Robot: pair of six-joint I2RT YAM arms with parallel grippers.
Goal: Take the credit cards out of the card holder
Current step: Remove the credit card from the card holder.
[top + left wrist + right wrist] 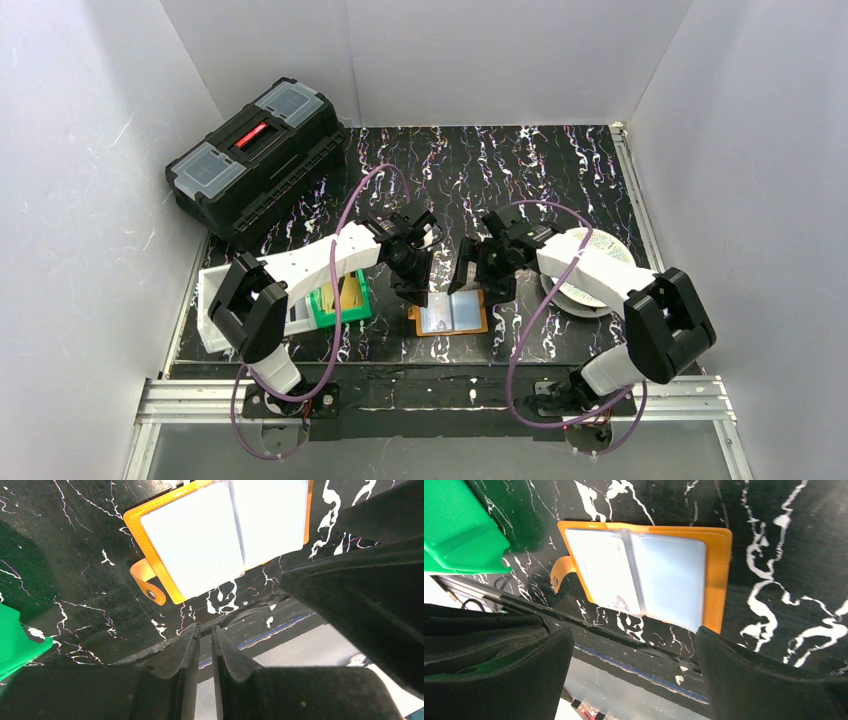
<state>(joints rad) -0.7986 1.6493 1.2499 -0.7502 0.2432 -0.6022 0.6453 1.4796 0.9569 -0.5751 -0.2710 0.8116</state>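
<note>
The card holder (pixel 455 314) is an orange bifold wallet lying open and flat near the table's front edge, with its silvery-clear pockets up. It also shows in the left wrist view (pixel 200 540) and the right wrist view (pixel 716 580). I cannot make out any card inside the pockets. Something flat and yellow, like a gold credit card (pixel 352 294), stands in the green bin. My left gripper (pixel 418 296) (pixel 205 630) is shut and empty, just above the wallet's left edge. My right gripper (pixel 482 284) (pixel 634 640) is open and empty, over the wallet's right half.
A green bin (pixel 330 310) (pixel 17 640) (pixel 459 525) stands left of the wallet, beside a white tray (pixel 212 298). A black toolbox (pixel 255 160) lies at the back left. A round white patterned disc (pixel 600 250) lies under the right arm.
</note>
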